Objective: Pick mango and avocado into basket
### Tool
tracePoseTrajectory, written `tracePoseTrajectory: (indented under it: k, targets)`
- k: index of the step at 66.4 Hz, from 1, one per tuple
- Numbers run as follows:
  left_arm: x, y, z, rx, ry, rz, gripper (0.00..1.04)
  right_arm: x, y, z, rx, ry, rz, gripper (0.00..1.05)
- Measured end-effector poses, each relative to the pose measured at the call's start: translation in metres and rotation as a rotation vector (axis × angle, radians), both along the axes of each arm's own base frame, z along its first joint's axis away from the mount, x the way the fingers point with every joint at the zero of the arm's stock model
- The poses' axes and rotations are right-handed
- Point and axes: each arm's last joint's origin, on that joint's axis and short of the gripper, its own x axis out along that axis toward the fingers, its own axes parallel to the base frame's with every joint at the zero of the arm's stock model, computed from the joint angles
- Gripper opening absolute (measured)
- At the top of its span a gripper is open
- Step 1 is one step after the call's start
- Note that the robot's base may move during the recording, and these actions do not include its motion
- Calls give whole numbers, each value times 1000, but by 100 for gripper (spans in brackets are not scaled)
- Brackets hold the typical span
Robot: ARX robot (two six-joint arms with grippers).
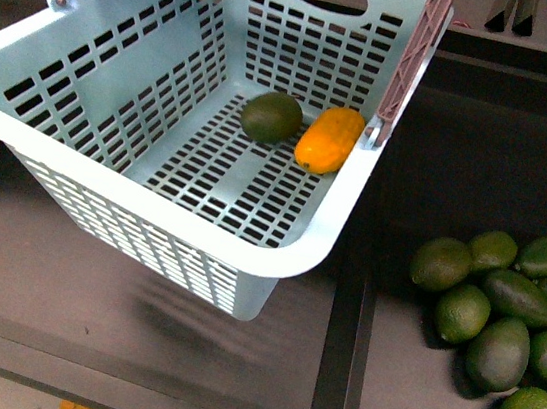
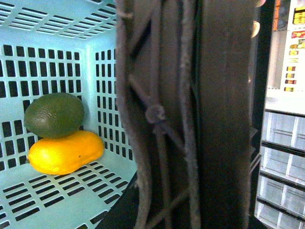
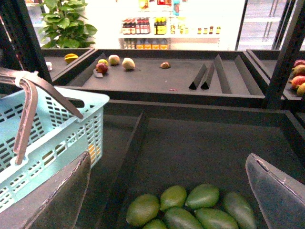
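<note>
1. Right hand (image 3: 167, 191): the right wrist view shows both fingers (image 3: 57, 200) spread wide with nothing between them. It hangs over a pile of green avocados (image 3: 190, 207) in the dark bin below.
2. Left hand: no fingers visible in any view. The left wrist view is mostly filled by the basket's brown ribbed handle (image 2: 190, 114) very close to the lens, so I cannot tell whether the hand is apart or closed on it.
3. Basket (image 1: 276, 260): light blue, slotted walls and floor. In the front view it sits tilted at left-centre, its shadow on the dark surface (image 1: 62, 278) beneath it. The handle arms run up out of frame at the top edge, left and right of centre.
4. Mango (image 1: 329, 138): yellow-orange, lying on the basket floor at the far right, against the right wall.
5. Avocado (image 1: 272, 117): dark green, also on the basket floor, just left of the mango and touching it. Left wrist view confirms the two are pressed together in a corner.
6. Loose avocados (image 1: 503, 336): a cluster on the surface well right of the basket, in the neighbouring compartment past a dark divider.
7. Far background, right wrist view: dark shelf (image 3: 157, 78) with a few scattered fruits, a potted plant (image 3: 66, 21) at far left.
</note>
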Motion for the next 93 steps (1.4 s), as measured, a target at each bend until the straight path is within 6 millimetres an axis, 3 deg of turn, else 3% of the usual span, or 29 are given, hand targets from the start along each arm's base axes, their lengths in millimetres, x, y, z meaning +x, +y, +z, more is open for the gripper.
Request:
tracePoseTrajectory:
  k: [10, 18, 33, 49, 63, 77, 85, 93]
  targets:
    - [28, 8, -25, 3, 25, 23, 14, 0, 0, 0, 0, 0, 0, 96]
    - [37, 11, -37, -3, 35, 23, 14, 0, 0, 0, 0, 0, 0, 96]
    - [37, 9, -57, -14, 86, -9, 14, 0, 0, 0, 0, 0, 0, 96]
    - [30, 11, -63, -15, 85, 0, 14, 0, 0, 0, 0, 0, 0, 96]
    - [10, 25, -62, -17, 86, 111, 51, 0, 0, 0, 0, 0, 0, 96]
    - [-40, 52, -13, 53, 36, 298, 97, 0, 0, 0, 0, 0, 0, 96]
    - [-66, 64, 12, 232, 122, 339, 96, 0, 0, 0, 0, 0, 0, 96]
    - [-67, 64, 11, 240, 132, 329, 96, 0, 0, 0, 0, 0, 0, 96]
